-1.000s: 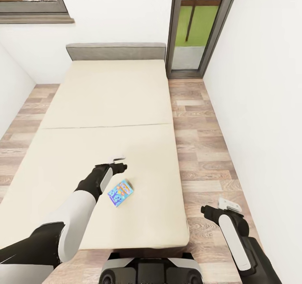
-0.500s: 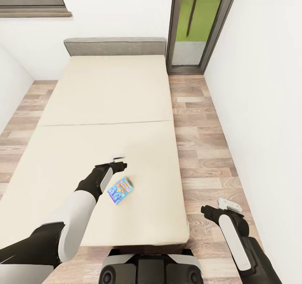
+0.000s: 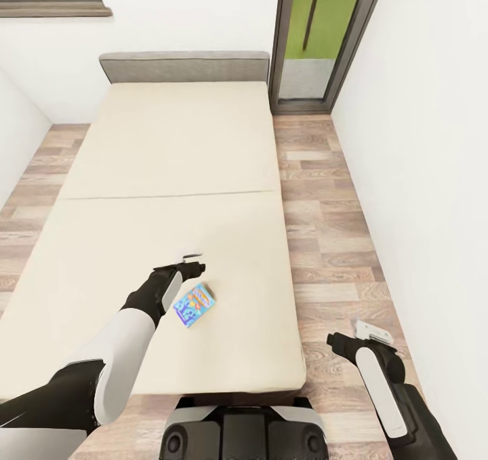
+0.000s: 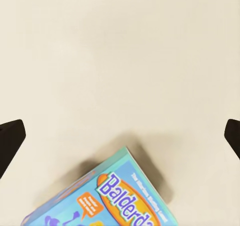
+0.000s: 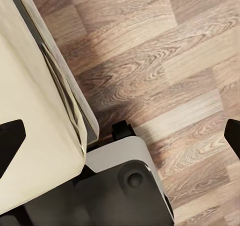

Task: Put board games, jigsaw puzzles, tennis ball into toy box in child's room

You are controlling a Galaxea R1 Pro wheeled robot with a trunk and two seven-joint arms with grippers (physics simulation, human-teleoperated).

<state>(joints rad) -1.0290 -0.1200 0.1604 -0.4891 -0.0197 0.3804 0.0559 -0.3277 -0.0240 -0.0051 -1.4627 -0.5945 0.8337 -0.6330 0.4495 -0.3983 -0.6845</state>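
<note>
Head view: my left gripper, jaws spread open, hangs just above the blue board game lying lower centre on the bed; my right gripper is open over the floor, lower right.

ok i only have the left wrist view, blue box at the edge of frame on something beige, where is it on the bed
Observer: The blue board game lies flat on the mattress, in the near half toward the robot, closer to the right-hand edge.
Operator: is the left gripper over it
Observer: The left gripper hangs just beyond the box, jaws open, not touching it.
Operator: and the right arm
Observer: The right gripper is off the bed, over the wood floor beside it, open and empty.
</note>
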